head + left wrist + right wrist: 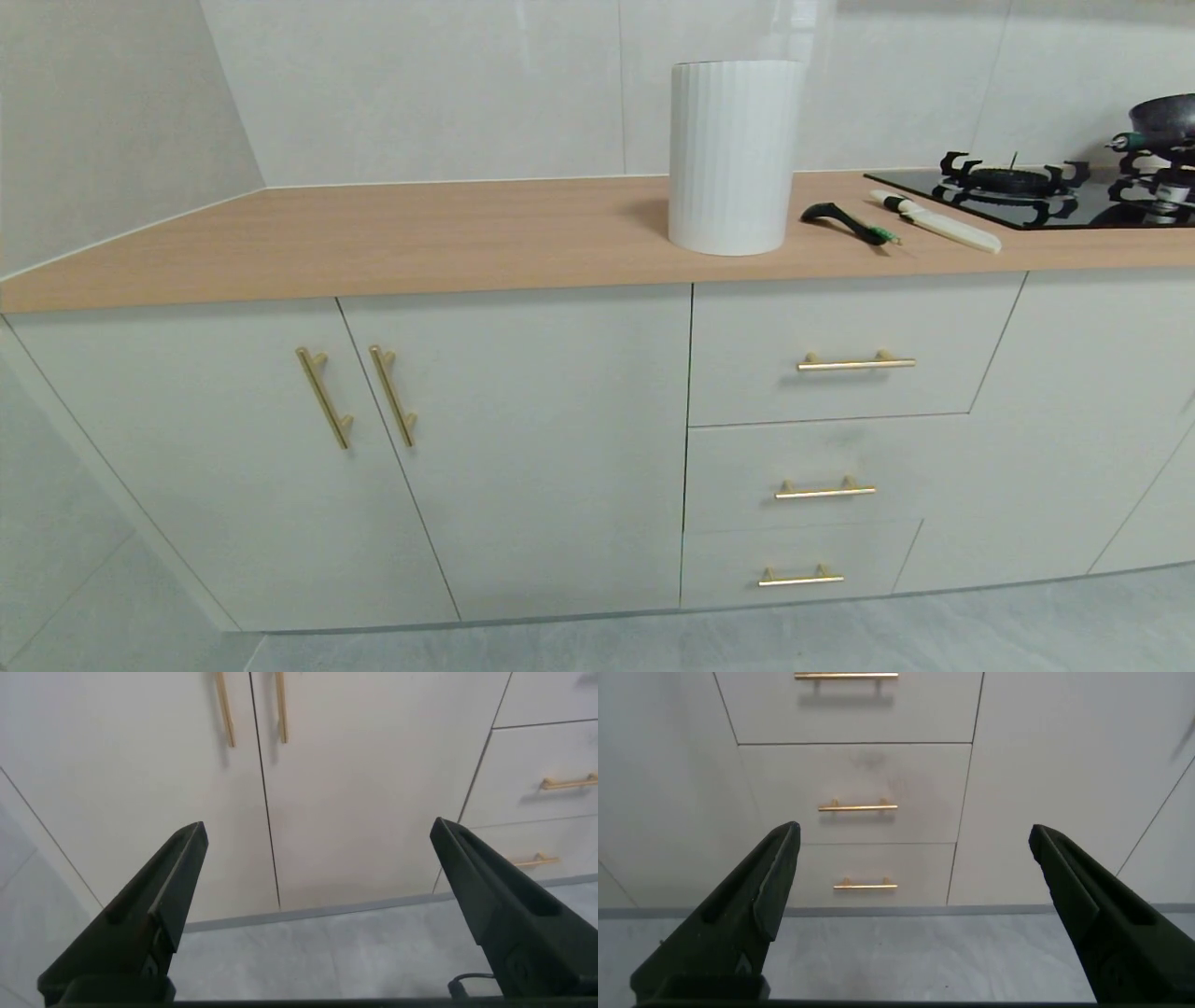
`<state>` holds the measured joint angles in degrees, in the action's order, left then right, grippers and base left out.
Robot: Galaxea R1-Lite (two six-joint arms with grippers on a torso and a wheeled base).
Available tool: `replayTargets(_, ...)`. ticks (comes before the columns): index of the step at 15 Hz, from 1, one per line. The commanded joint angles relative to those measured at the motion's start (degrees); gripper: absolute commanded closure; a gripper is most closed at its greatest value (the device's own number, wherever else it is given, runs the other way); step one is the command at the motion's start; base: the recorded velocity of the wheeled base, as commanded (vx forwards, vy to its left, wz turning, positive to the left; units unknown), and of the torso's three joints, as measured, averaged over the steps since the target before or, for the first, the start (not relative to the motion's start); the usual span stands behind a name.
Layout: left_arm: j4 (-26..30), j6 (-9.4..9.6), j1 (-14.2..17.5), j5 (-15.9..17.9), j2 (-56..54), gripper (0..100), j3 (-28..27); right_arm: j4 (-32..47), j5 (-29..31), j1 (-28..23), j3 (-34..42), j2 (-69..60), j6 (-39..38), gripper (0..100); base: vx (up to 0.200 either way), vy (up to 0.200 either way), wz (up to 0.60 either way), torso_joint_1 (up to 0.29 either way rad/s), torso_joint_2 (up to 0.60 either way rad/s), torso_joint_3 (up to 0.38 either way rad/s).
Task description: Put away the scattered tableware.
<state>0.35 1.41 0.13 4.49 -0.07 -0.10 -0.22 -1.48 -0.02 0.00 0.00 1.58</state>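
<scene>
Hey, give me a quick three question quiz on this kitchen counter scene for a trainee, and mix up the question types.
1. True or false: the peeler lies on the countertop between the white canister and the knife.
2. How many drawers are stacked below the canister? A one, B three, C five.
3. Fill in: the left claw and right claw both stand ___.
Key: 1 true; 2 B; 3 open.
</scene>
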Motion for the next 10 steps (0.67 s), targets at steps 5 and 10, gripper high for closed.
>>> replayTargets(5, 0.00, -0.01, 0.04, 0.00, 0.07, 0, 0.01, 0.31, -5.20, 1.61, -13.27, 12.39, -3.61, 0, 0.000, 0.000, 0.00, 0.000, 0.00, 0.000)
replayTargets(10, 0.00, -0.01, 0.04, 0.00, 0.07, 0, 0.01, -5.49, -11.01, 1.78, -25.75, 51.94, -5.19, 0, 0.000, 0.000, 0.00, 0.000, 0.00, 0.000)
